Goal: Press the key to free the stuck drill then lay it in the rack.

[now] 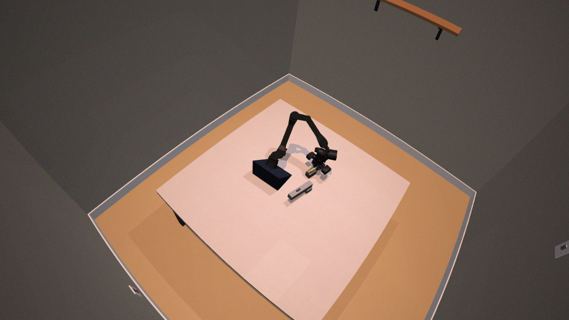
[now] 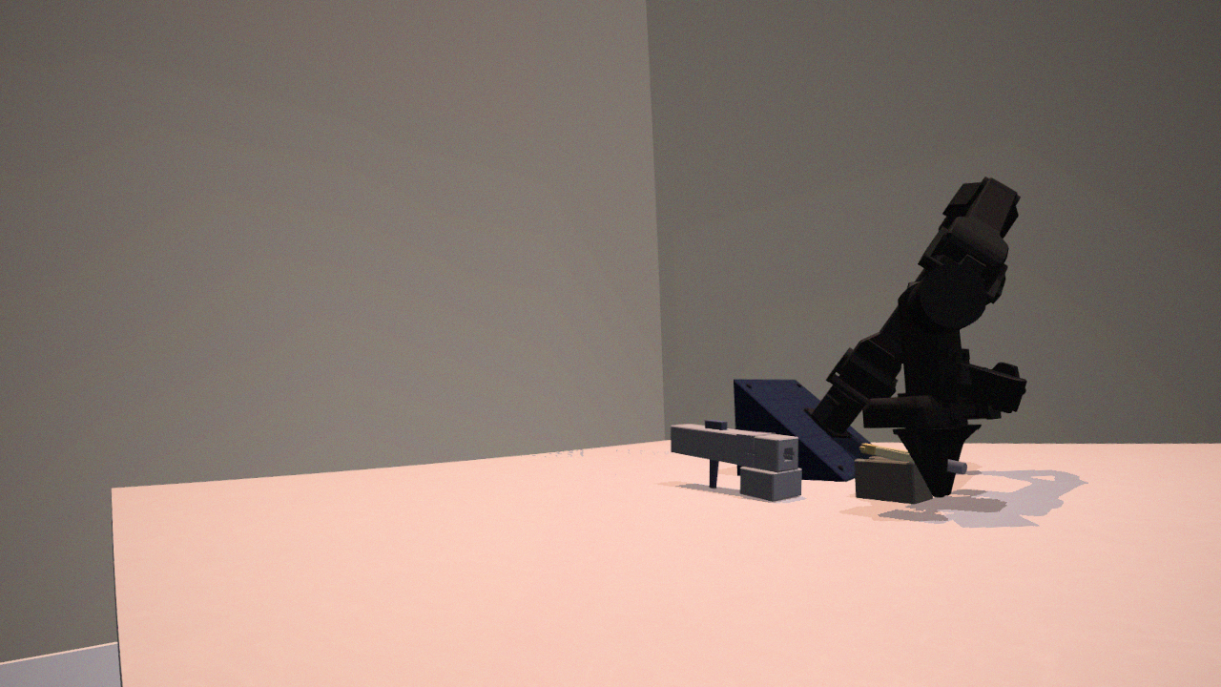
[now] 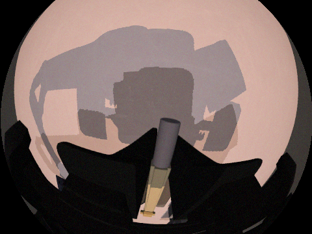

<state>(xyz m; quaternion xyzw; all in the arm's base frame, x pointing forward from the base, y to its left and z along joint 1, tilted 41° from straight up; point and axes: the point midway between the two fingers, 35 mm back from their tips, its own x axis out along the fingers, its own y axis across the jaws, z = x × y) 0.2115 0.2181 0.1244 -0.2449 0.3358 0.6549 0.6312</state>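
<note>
My gripper [image 1: 319,167] [image 2: 941,489] [image 3: 161,134] points down, shut on the drill near its grey end. The drill [image 1: 312,170] [image 2: 882,450] [image 3: 154,195] has a brass body and a grey round shank. It lies along the top of the dark rack [image 1: 310,175] [image 2: 887,482], its brass end tilted up a little above the rack and its grey end sticking out past the fingers. Whether its underside touches the rack is hidden. The grey housing [image 1: 302,190] [image 2: 725,446] is apart from the drill, its square bore empty. The dark blue key [image 1: 298,190] [image 2: 715,425] is on top of it.
The housing rests on a low grey block [image 2: 771,484] and a thin dark leg [image 2: 713,473], close beside the rack. The arm's dark blue wedge base [image 1: 270,175] [image 2: 789,429] stands behind both. All stand on the pale table [image 1: 338,222] [image 2: 512,564].
</note>
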